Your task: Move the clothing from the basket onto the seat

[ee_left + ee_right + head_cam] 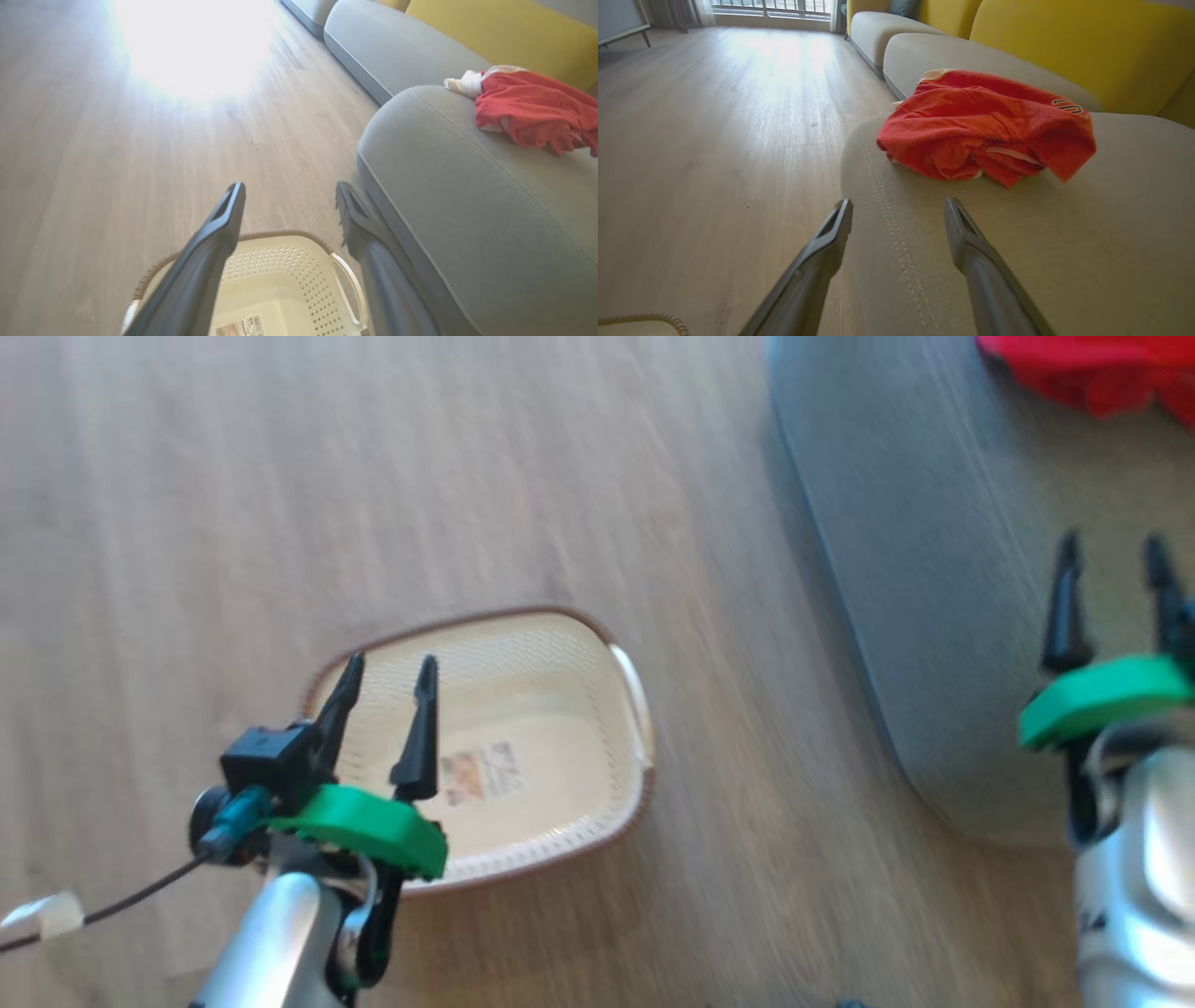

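Red clothing (1102, 369) heaped on seat (896, 523), back from seat's rounded edge, white patch at one end. Cream basket (560, 709) on wood floor (280, 476), just beside seat, upright, bottom bare, label sticker (481, 775) showing. Over basket, off seat: left tool (391, 663), released, fingers spread, gripping nothing. Over seat near its edge: right tool (1113, 543), released, fingers spread, short of clothing.
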### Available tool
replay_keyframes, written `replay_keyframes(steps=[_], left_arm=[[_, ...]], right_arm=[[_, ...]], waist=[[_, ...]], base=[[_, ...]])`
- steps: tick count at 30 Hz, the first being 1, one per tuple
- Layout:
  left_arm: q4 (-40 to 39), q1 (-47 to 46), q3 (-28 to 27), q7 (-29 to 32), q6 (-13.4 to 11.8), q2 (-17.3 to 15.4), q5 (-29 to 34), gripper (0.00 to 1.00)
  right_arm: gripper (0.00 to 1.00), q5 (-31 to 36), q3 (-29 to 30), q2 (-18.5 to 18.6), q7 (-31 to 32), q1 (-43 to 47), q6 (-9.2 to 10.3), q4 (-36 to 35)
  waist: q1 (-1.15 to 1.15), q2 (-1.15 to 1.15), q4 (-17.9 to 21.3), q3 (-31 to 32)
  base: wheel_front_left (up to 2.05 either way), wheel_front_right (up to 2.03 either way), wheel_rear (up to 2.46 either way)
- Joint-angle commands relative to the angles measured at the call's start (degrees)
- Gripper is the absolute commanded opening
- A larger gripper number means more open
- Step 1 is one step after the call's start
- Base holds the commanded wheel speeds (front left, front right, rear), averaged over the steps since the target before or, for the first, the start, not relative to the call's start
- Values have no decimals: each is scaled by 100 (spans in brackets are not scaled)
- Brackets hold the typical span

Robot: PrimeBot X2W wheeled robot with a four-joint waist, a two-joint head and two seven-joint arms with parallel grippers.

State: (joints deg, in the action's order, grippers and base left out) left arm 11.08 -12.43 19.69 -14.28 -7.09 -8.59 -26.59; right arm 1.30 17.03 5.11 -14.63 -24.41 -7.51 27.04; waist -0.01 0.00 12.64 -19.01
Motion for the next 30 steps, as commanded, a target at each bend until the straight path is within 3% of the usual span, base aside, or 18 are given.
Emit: replay_keyframes(steps=[1,7,15,26,27,30], left_arm=[[-73,52,-337,-69,52,14,88,100],[361,376,-905,-71,323,155,426,100],[798,714,-1419,-71,595,379,723,100],[1016,742,-1769,-72,803,513,1021,100],[1182,922,-1579,-1,800,520,1007,0],[1421,1005,-1566,15,794,534,1006,0]], right_arm=[[100,-57,-239,-24,-37,139,2,-271],[100,-278,-793,-208,-37,912,2,-525],[100,-229,-1803,-222,-37,1597,2,-616],[100,-466,-2078,-223,-37,1736,2,-560],[0,-433,-1936,-235,1,1829,0,-412],[0,-434,-1936,-244,5,1905,0,-155]], waist=[[1,0,-736,724],[1,0,-1141,1306],[1,0,-1291,1803],[1,0,-1358,1963],[1,0,-1359,1967],[1,0,-1362,1973]], base=[[0,0,0],[0,0,0],[0,0,0],[0,0,0],[0,0,0],[0,0,0]])
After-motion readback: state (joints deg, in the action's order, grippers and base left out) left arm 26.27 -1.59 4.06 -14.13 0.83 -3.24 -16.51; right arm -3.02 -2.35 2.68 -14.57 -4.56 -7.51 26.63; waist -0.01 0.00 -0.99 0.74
